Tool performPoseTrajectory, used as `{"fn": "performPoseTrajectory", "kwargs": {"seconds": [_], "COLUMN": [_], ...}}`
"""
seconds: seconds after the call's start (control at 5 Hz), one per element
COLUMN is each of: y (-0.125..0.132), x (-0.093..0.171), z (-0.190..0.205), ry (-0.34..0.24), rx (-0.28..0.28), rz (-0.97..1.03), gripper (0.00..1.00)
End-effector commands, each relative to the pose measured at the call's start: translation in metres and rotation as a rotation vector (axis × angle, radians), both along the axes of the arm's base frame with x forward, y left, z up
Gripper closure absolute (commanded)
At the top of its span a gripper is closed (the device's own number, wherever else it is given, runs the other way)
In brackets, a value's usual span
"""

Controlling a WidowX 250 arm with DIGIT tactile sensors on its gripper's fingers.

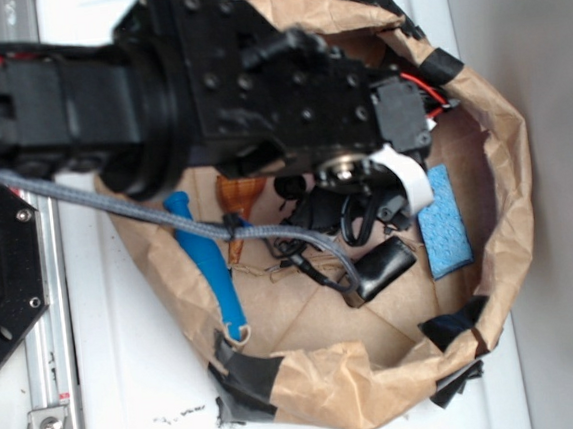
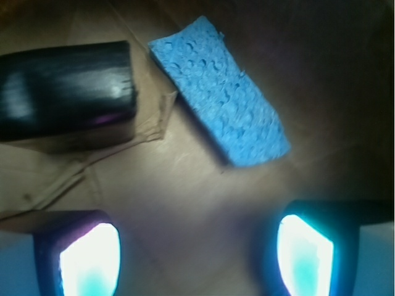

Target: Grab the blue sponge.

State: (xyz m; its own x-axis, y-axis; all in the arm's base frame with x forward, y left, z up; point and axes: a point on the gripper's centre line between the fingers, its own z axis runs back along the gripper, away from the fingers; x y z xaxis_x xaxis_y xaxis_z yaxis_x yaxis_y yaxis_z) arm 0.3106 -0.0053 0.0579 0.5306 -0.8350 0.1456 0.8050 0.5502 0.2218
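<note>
Lying at upper centre of the wrist view beside the black block (image 2: 65, 86), the blue sponge (image 2: 222, 92) is seen untouched above the gripper (image 2: 197, 253), jaws spread wide, nothing held.

Exterior cam looks straight down from above, mid-range; wrist cam sits close behind the tool (image 2: 197, 253), facing bag floor. Both share the sponge (image 1: 444, 221) (image 2: 221, 92).

Black boxy arm (image 1: 205, 81) with round screws, grey braided cable (image 1: 115, 204), red wires (image 1: 426, 87), white strap (image 1: 409, 179)
</note>
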Motion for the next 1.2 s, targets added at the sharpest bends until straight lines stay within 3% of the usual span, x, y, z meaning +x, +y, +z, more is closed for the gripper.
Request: {"fn": "performPoseTrajectory", "kwargs": {"seconds": [0.0,0.4,0.6,0.8,1.0], "y": [-0.034,-0.034,-0.025,-0.014,-0.010], "x": [0.025,0.039,0.045,0.037,0.030], "z": [0.007,-0.015,-0.015,-0.012,-0.005], "ry": [-0.090,-0.048,-0.030,-0.023,-0.060], "rx": [0.063,0.064,0.034,0.015,-0.055], "rz": [-0.091,-0.133,-0.081,-0.006,0.128], "gripper": [0.00,0.00,0.04,1.00,1.00]}}
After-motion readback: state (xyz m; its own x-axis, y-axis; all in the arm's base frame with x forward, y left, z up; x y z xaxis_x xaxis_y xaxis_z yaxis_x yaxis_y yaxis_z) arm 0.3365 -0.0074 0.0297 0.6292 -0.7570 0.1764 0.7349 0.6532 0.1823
